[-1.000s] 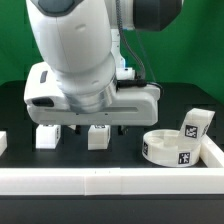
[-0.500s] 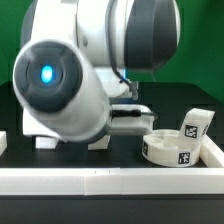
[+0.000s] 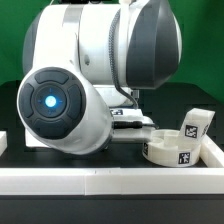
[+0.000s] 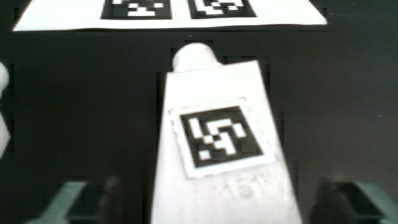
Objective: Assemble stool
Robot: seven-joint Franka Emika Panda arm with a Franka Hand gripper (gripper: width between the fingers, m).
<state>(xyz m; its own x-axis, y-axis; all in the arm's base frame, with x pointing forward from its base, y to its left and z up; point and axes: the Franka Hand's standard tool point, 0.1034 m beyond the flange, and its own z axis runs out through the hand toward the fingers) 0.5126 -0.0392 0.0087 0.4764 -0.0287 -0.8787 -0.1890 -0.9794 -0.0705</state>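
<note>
Claw: the claw (image 4: 214, 198) is spread wide and grips nothing. Its dark, blurred fingers (image 4: 80, 200) stand one on each side of the lying leg, and a strip of table shows between each finger and the part.
Lying leg: the lying leg (image 4: 210, 85) is white and blocky and lies flat on the black table (image 4: 338, 100). It narrows to a rounded tip that points at the marker board (image 4: 178, 10). A black-and-white square tag (image 4: 222, 140) sits slightly askew on its upper face.
Its place: the arm (image 3: 100, 70) hides it from the exterior view, so which table edge it is nearest cannot be told.
Seat: the seat (image 3: 165, 148) is a thick round white disc with tags on its side wall. It is in the near table corner on the exterior view's right.
Upright leg: the upright leg (image 3: 196, 123) stands in the right side of the seat, by the same edge.
Edges: the front rail (image 3: 100, 180) runs along the near edge and the side rail (image 3: 214, 150) closes the corner. Both are close to the seat.
Open room: there is bare table along both long sides of the lying leg, and a dark gap between its tip and the marker board.
</note>
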